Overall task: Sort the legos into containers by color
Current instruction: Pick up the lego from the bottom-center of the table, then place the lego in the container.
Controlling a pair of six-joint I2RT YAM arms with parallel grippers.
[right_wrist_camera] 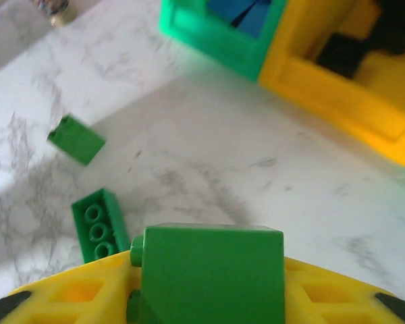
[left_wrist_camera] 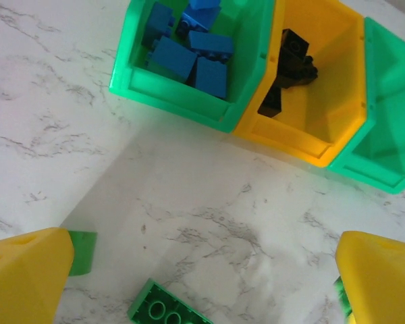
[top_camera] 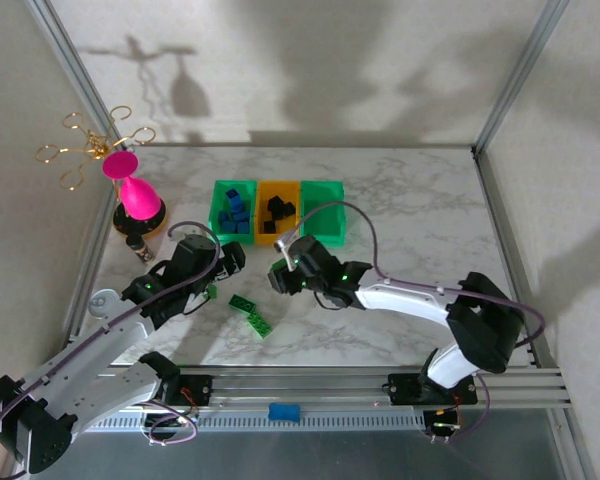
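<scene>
Tabletop (top_camera: 410,230), blue-filled green bin (left_wrist_camera: 179,100), black-filled orange bin (left_wrist_camera: 290,140), left claw (left_wrist_camera: 202,273) spread, right claw (top_camera: 285,278) gripping green brick (right_wrist_camera: 212,270)

Bright light casts a sharp shadow of the pink plastic goblet (top_camera: 135,192) onto the wall behind it; the right wrist view blurs the green and orange plastic bins (right_wrist_camera: 324,91).

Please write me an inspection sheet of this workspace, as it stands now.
Surface: white marbled tabletop, no spill seen.
Job's things: left green plastic bin holds blue bricks; orange plastic bin holds black bricks; right green plastic bin, no brick seen; loose green bricks on tabletop.
Clutter: pink goblet, gold wire stand, far left.
Tools: left tool open over tabletop; right tool shut on green brick.
Cables: purple-grey cables loop along both arms.
Surroundings: aluminium frame posts, white walls.
</scene>
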